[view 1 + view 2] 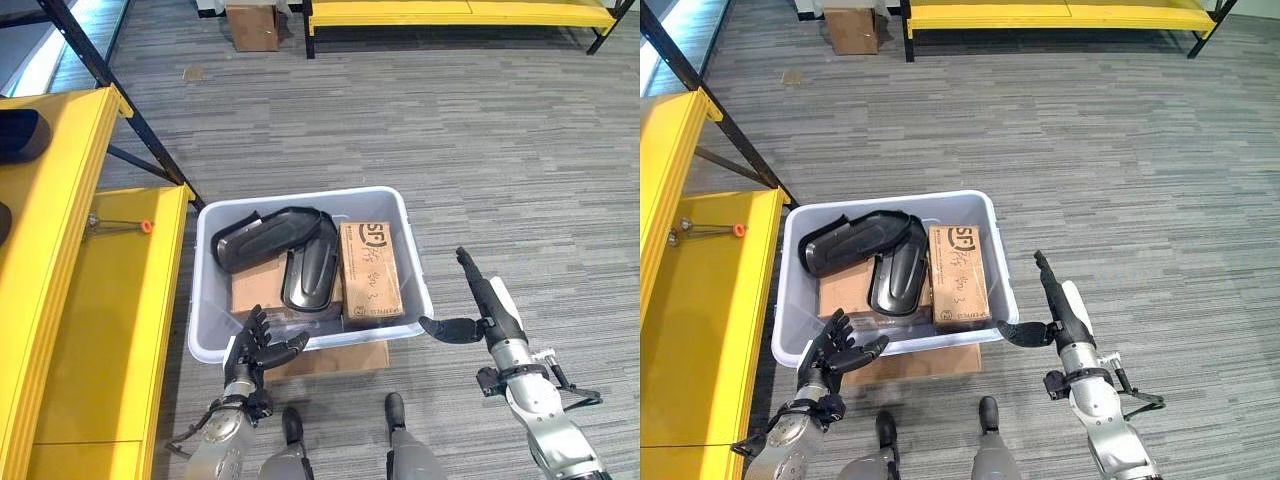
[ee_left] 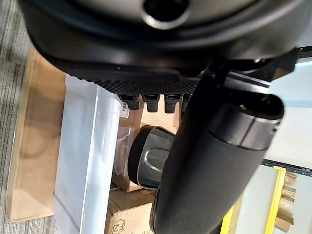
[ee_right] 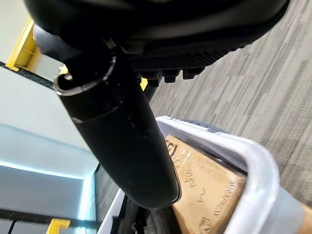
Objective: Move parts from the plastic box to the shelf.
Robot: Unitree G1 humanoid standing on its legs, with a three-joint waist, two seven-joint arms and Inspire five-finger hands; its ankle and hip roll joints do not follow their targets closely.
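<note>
Parts (image 1: 310, 268) lie lengthwise in the plastic box (image 1: 405, 215), just ahead of my open left hand (image 1: 255, 345); open right hand (image 1: 480, 300) flanks it.

Head eyes look down; wrist views close; all share plastic box (image 1: 412, 262).

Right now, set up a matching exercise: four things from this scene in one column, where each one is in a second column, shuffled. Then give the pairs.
Things:
1. black plastic parts
2. cardboard box
3. left hand
4. right hand

Places:
A. open, off the plastic box's right side, above the carpet
B. in the bin's right part
C. open, at the bin's near left corner
D. in the bin's left and middle part, lying over brown cartons

Pairs: 1-D, 2-B, 3-C, 4-A
</note>
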